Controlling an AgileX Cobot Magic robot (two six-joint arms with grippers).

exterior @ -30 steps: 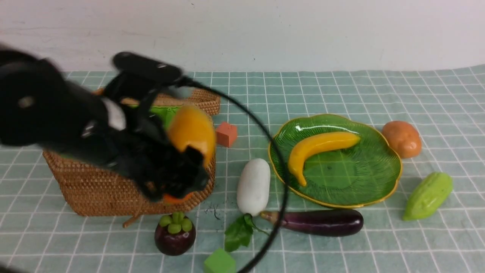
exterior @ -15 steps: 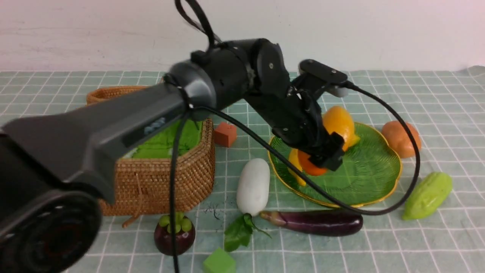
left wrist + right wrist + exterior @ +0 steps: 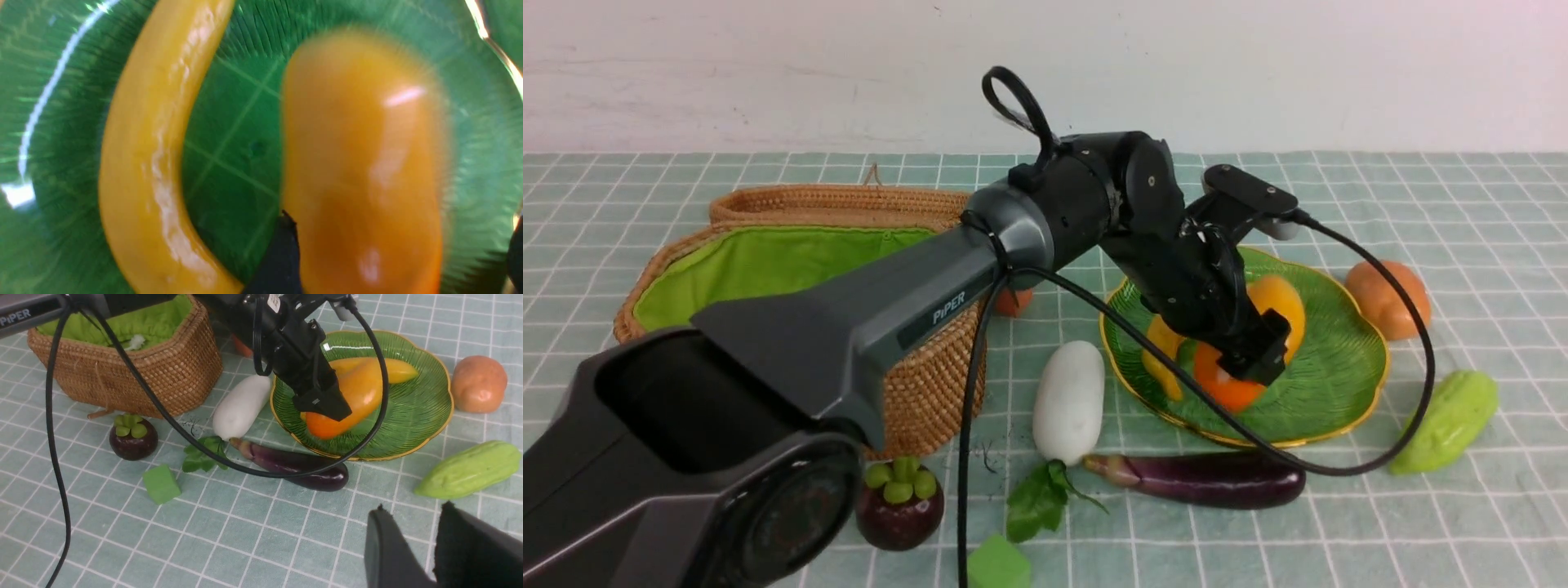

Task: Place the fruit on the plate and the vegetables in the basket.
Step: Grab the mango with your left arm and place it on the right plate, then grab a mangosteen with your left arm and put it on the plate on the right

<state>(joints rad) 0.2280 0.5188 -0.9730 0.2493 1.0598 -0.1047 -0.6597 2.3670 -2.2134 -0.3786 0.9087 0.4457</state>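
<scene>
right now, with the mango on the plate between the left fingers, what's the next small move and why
Probably lift the left fingers straight up, clear of the mango. It rests on the plate beside the banana, and the wrist view shows a gap between it and one finger, so the grip looks released. The mangosteen waits on the cloth.

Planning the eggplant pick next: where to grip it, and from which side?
Grip the eggplant mid-body from straight above, jaws across its narrow width. It lies flat, long axis along the near rim of the plate; the stem end tapers thin beside the radish leaf. The left arm's cable hangs over it, so probably wait.
</scene>
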